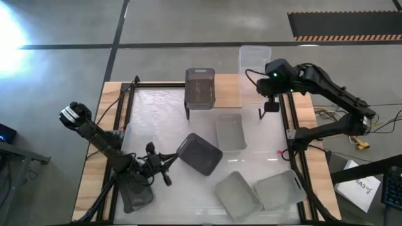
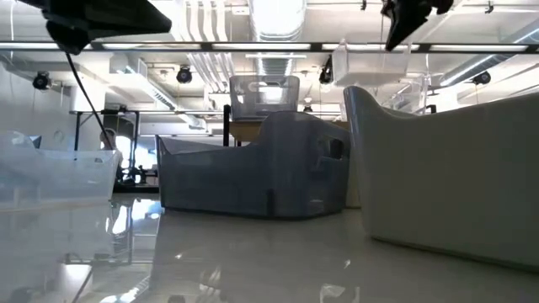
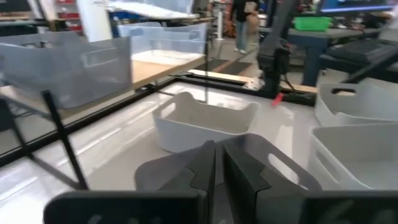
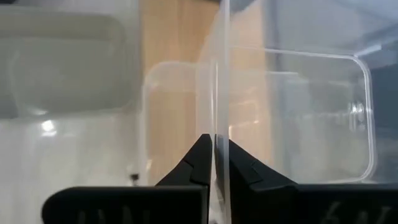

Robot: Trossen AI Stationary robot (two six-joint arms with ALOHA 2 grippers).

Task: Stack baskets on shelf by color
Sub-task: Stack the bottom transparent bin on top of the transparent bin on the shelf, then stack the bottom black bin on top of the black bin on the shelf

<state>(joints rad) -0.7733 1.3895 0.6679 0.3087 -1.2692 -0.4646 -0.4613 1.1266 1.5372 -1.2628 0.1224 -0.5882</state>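
Observation:
A clear basket (image 1: 254, 61) hangs above the right end of the shelf (image 1: 229, 89), shut in my right gripper (image 1: 271, 94); in the low view this clear basket (image 2: 370, 74) is raised under the gripper. A grey basket (image 1: 200, 88) stands on the shelf's left part. A dark grey basket (image 1: 200, 154) lies skewed on the table. My left gripper (image 1: 169, 164) is raised beside its near-left corner, fingers shut (image 3: 217, 163), with the dark basket's rim (image 3: 273, 163) right behind them. My right gripper pinches one side wall of the clear basket (image 4: 216, 140) between its two fingers, coming from above and pointing down. The wall runs edge-on between the fingers, and the basket (image 4: 298, 112) hangs below them, clear of the shelf board. My left gripper: I cannot tell whether it touches the dark grey basket.
Three light grey baskets sit on the table: one mid-table (image 1: 231, 133), two near the front edge (image 1: 239, 194) (image 1: 279, 188). Another dark basket (image 1: 135, 196) lies under my left arm. Black frame rails (image 1: 292, 135) run along both table sides. A person (image 3: 245, 18) stands far off in the room.

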